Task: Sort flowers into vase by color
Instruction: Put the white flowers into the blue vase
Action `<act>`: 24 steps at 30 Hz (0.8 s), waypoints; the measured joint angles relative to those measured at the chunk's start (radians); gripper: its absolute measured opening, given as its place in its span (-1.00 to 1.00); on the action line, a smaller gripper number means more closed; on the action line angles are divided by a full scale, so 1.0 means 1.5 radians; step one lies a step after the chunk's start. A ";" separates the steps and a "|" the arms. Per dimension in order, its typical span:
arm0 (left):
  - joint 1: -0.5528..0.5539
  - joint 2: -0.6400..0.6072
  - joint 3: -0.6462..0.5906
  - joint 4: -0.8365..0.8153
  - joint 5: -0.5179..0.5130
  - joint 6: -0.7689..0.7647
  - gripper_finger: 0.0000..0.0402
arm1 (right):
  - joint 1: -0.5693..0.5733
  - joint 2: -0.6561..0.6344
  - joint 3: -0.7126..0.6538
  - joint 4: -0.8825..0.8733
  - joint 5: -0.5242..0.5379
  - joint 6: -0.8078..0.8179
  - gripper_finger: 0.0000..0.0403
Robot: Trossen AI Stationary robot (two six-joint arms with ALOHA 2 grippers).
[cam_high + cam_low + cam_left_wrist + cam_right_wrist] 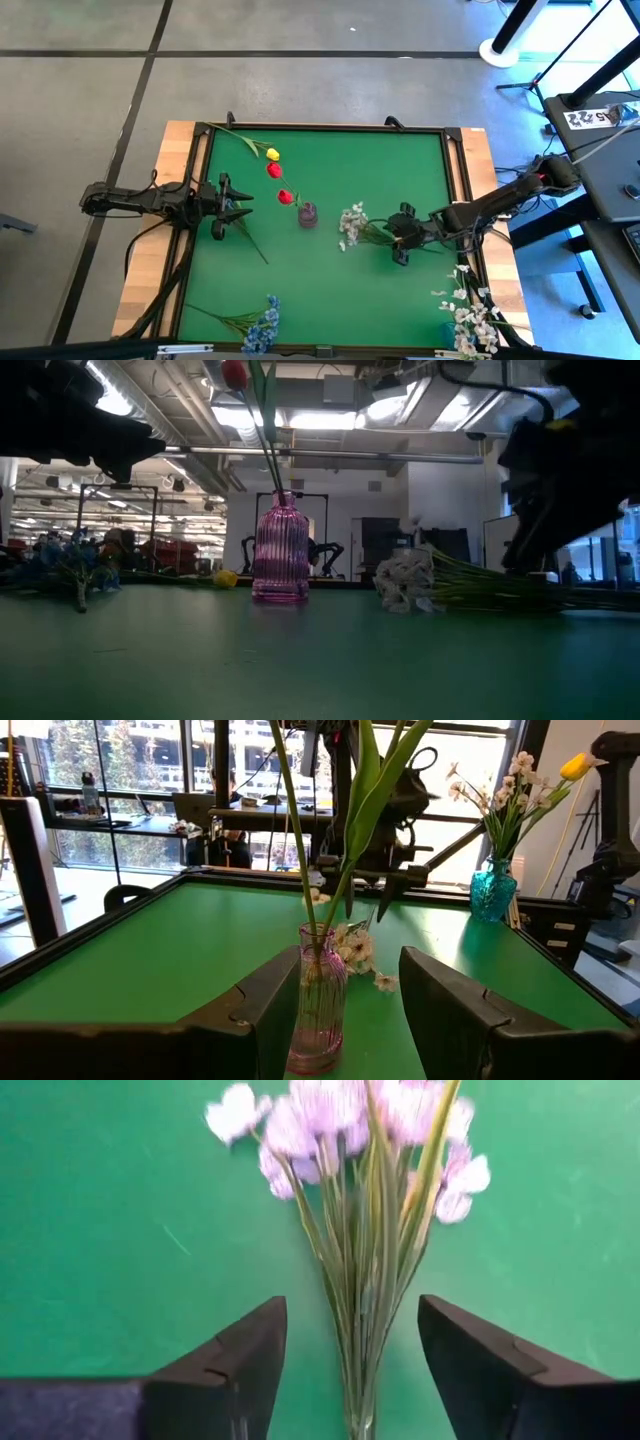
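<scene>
In the low view the red tulip bud point(234, 372) standing in the vase is cut off at the frame's top, and both arms show only as dark shapes. The pink ribbed glass vase point(308, 214) stands near the middle of the green-covered bench point(400, 160), holding two red buds on thin green stems point(300, 840); from above, the buds point(279, 183) lean away toward the far left. A yellow bud point(272, 154) lies on the mat beyond them.

The right gripper point(399, 239) hovers low over the stems of a white spray point(351, 224) lying flat on the bench just right of the vase. In its wrist view its fingers point(225, 1365) stand apart on either side of the stem bundle point(365, 1330) without touching it; the blossoms there are blurred. The left gripper point(234, 208) waits left of the vase, its fingers point(262, 1010) partly open and empty, the vase seen between them.

A blue clustered spray point(262, 325) lies at the near edge, partly cut off. More white sprays point(468, 310) stand in a teal vase at the near right corner. The same teal vase point(493, 888) with flowers stands beyond the bench's far corner in the left wrist view. No writing is legible.
</scene>
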 joint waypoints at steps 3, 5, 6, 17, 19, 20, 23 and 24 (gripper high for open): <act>0.000 0.000 0.000 0.000 0.000 0.000 -0.17 | 0.000 0.060 0.010 -0.002 0.006 0.000 0.12; 0.000 0.000 0.000 0.000 0.000 0.000 -0.17 | 0.000 0.100 0.018 -0.002 0.006 0.001 0.09; 0.000 0.000 0.000 0.000 0.000 0.000 -0.17 | 0.000 0.118 0.023 -0.002 0.006 0.001 0.07; 0.000 0.000 0.000 0.000 0.000 0.000 -0.17 | 0.000 0.162 0.070 -0.002 0.035 0.018 -0.50; 0.000 0.000 0.000 0.000 0.000 0.000 -0.17 | 0.002 0.153 0.075 0.000 0.035 0.015 -0.75; 0.000 0.000 0.000 0.000 0.000 0.000 -0.17 | 0.008 0.144 0.076 0.001 0.036 0.010 -0.87; 0.000 0.000 0.000 0.000 0.000 0.000 -0.17 | 0.031 0.101 0.077 0.010 0.053 -0.007 -0.91; 0.000 0.000 0.000 0.000 0.000 0.000 -0.17 | 0.041 0.081 0.077 0.010 0.061 -0.012 -0.89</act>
